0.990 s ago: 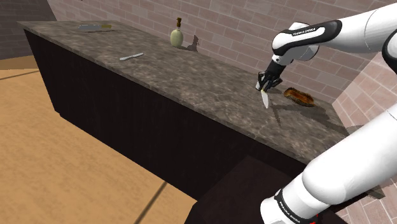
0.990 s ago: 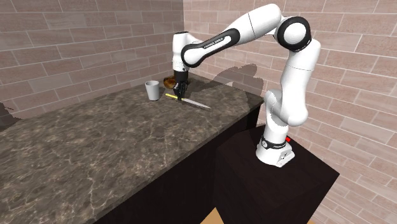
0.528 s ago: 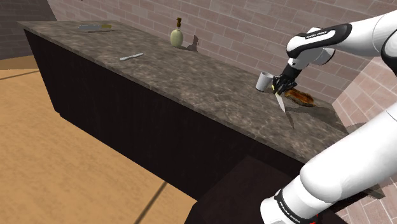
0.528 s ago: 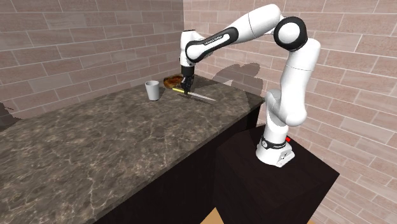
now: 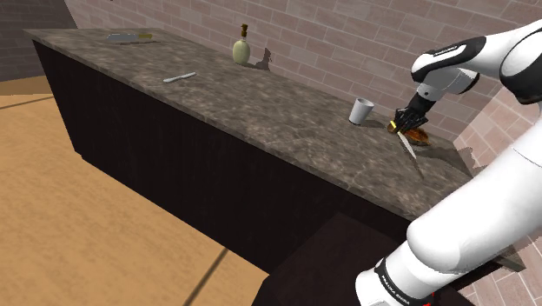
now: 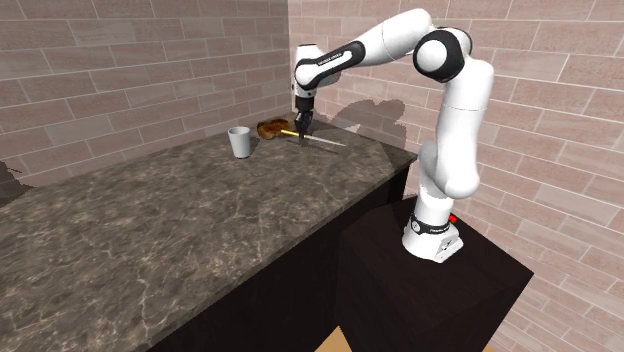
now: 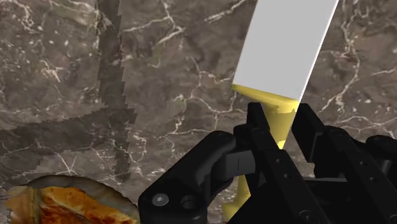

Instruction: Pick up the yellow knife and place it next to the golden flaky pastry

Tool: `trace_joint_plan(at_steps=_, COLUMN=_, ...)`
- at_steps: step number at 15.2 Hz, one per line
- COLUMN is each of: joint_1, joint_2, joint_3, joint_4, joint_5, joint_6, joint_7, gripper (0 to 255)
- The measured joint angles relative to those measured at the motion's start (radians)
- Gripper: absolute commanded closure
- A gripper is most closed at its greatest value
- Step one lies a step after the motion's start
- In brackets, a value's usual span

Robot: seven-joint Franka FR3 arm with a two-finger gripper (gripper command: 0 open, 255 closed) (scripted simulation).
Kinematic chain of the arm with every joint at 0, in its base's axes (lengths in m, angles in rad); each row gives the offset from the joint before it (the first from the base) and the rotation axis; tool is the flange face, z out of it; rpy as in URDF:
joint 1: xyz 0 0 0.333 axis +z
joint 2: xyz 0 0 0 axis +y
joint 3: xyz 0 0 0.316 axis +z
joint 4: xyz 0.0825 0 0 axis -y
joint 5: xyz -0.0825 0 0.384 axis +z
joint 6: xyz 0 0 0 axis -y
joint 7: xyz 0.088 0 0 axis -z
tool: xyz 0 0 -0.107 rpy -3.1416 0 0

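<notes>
Yellow-handled knife (image 7: pixel 286 51) pinched in the black hand (image 7: pixel 280 124) — fingers closed tight on the handle, pale blade jutting out ahead. Held low over the dark marbled surface (image 5: pixel 261 104), just beside the golden pastry (image 7: pixel 63 202) — touching the stone or not, cannot tell. White cup (image 5: pixel 361 110) near.
</notes>
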Motion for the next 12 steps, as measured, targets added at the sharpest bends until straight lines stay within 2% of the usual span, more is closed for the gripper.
trace_joint_plan(at_steps=8, joint_1=-0.132, joint_2=0.163, joint_3=-0.079, joint_4=0.164, joint_5=0.134, joint_6=-0.058, joint_7=-0.253, gripper=255)
trace_joint_plan(at_steps=12, joint_1=-0.242, joint_2=0.29, joint_3=-0.091, joint_4=0.297, joint_5=0.229, joint_6=-0.11, joint_7=-0.386, gripper=255)
